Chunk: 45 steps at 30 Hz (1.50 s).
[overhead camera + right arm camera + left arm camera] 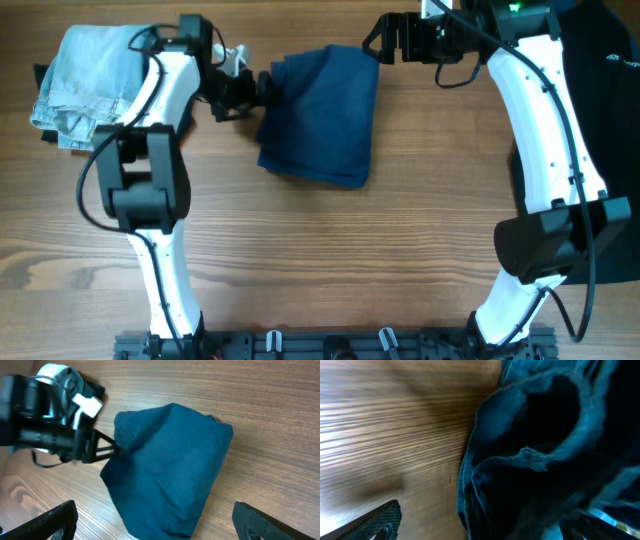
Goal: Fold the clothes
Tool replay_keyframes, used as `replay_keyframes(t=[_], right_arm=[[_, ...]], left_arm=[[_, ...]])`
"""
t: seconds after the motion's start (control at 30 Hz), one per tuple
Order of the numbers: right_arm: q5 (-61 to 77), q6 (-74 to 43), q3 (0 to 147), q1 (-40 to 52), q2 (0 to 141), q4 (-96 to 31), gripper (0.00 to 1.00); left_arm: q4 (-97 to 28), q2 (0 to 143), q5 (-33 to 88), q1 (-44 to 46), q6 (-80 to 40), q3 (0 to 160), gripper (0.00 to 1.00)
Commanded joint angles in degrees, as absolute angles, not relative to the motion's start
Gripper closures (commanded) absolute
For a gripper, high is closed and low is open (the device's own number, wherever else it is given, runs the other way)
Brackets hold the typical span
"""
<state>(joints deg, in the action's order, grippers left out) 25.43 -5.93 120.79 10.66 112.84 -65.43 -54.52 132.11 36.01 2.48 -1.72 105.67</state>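
Left gripper (257, 88): jaws spread wide, with the bunched edge of the clothes (322, 115) between them. Right gripper (379, 42): jaws spread wide, holding nothing, with the clothes just ahead.

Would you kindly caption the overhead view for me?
Navy shorts folded on the table, open left jaws at their edge.

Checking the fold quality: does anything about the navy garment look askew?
Yes. The navy garment lies crooked, its lower edge slanting, and its upper-left corner bunches up inside the open left gripper.
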Motion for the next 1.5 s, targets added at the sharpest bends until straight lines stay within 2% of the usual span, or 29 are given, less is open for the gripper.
replay_keyframes(t=[0.0, 0.2, 0.43, 0.47, 0.5, 0.53, 0.57, 0.6, 0.63, 0.77, 0.87, 0.97, 1.1, 1.47], right_arm=[[25.3, -4.6, 120.9, 10.5, 113.4, -65.6, 0.0], [25.2, -4.6, 120.9, 10.4, 113.4, -65.5, 0.0], [25.3, -4.7, 120.9, 10.4, 113.4, -65.6, 0.0], [25.3, -4.7, 120.9, 10.4, 113.4, -65.6, 0.0], [25.3, -4.7, 120.9, 10.4, 113.4, -65.6, 0.0], [25.3, -4.7, 120.9, 10.4, 113.4, -65.6, 0.0], [25.3, -4.6, 120.9, 10.4, 113.4, -65.6, 0.0], [25.3, -4.6, 120.9, 10.4, 113.4, -65.6, 0.0], [25.2, -4.6, 120.9, 10.4, 113.4, -65.6, 0.0], [24.4, -4.4, 120.9, 10.4, 113.4, -65.4, 0.0], [21.8, -4.5, 120.9, 10.4, 113.4, -65.2, 0.0], [20.3, -4.7, 120.9, 9.6, 113.4, -64.7, 0.0], [19.4, -6.6, 120.9, 8.7, 113.4, -61.8, 0.0], [16.1, -7.5, 118.9, 8.7, 114.8, -59.6, 0.0]], left_arm=[[-53.1, 136.1, 43.4, 2.5, 2.8, 105.0, 0.0], [-50.7, 138.8, 50.7, 3.3, 2.8, 105.0, 0.0], [-49.6, 142.6, 47.5, 9.7, 2.1, 105.0, 0.0], [-49.5, 143.5, 47.5, 10.6, 1.9, 105.0, 0.03], [-49.4, 144.3, 47.5, 11.6, 1.9, 105.0, 0.17], [-49.0, 144.7, 47.5, 12.3, 1.9, 105.0, 0.44], [-48.7, 144.8, 47.4, 12.5, 1.2, 105.0, 0.61], [-48.2, 144.8, 47.0, 12.5, -0.3, 105.0, 0.92], [-47.4, 144.7, 47.1, 12.4, -2.2, 105.0, 0.96], [-42.7, 144.5, 48.4, 11.1, -11.5, 105.0, 0.96], [-39.1, 143.2, 55.6, 9.8, -15.5, 105.0, 0.96], [-38.6, 140.4, 57.2, 8.2, -17.4, 105.1, 0.96], [-38.7, 133.7, 57.2, 5.9, -17.5, 105.1, 0.96], [-28.9, 115.6, 50.5, -0.7, -38.7, 105.1, 0.96]])
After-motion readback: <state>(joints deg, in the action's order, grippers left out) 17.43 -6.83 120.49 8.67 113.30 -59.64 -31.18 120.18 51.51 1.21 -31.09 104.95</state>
